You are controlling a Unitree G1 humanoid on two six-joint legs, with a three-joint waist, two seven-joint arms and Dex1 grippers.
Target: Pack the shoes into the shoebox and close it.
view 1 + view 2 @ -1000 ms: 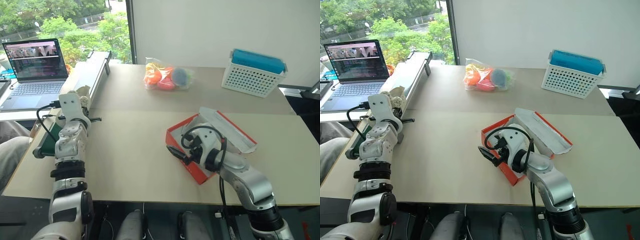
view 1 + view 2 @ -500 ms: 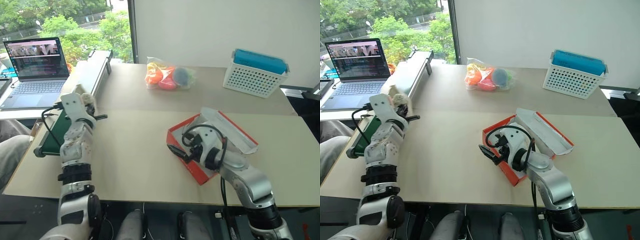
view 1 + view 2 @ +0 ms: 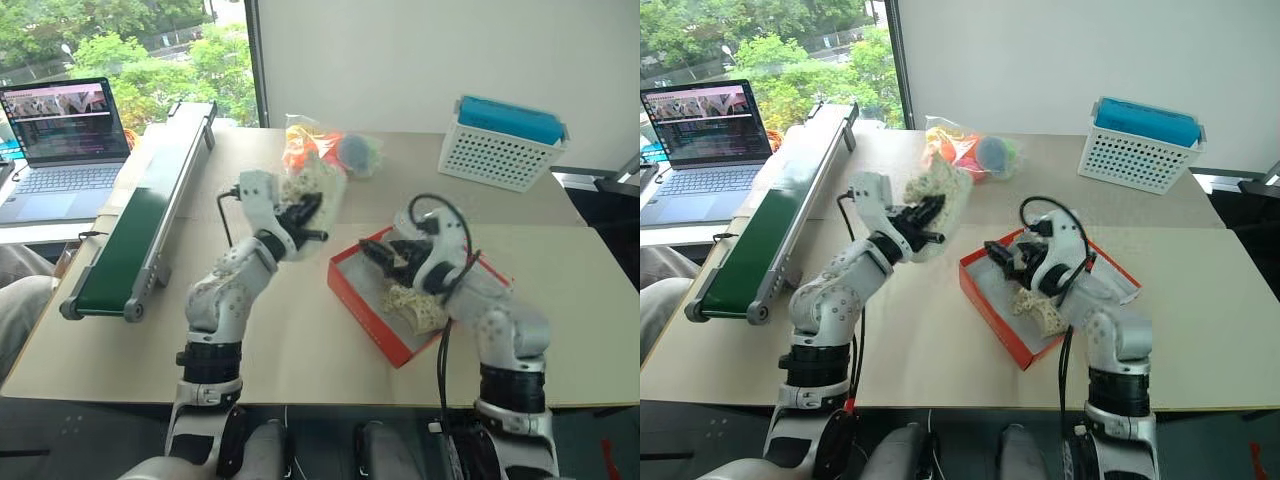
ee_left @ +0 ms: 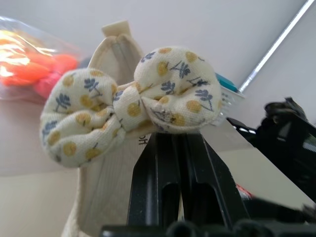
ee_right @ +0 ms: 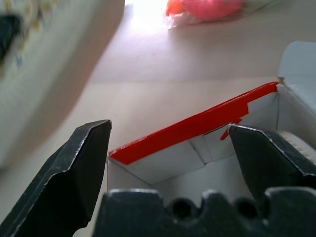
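Observation:
One cream shoe (image 3: 312, 188) with a flower-print bow (image 4: 133, 101) hangs in the air left of the shoebox, and my left gripper (image 3: 303, 216) is shut on it just under the bow. The red-orange shoebox (image 3: 350, 300) lies open on the table, its lid (image 3: 492, 272) folded back to the right. Inside it lies another cream lacy shoe (image 3: 413, 306). My right gripper (image 3: 383, 255) hovers open over the box's far left corner with nothing between its fingers; the right wrist view looks past the fingers (image 5: 79, 163) at the box's red rim (image 5: 197, 126).
A green conveyor belt (image 3: 130, 245) runs along the table's left side, with a laptop (image 3: 60, 130) beyond it. A bag of orange and blue balls (image 3: 345, 150) lies behind the held shoe. A white perforated basket (image 3: 500, 150) stands at the back right.
My left arm has swung right from the conveyor, carrying the shoe to beside the box. My right gripper has risen and rolled over the box, uncovering the shoe inside.

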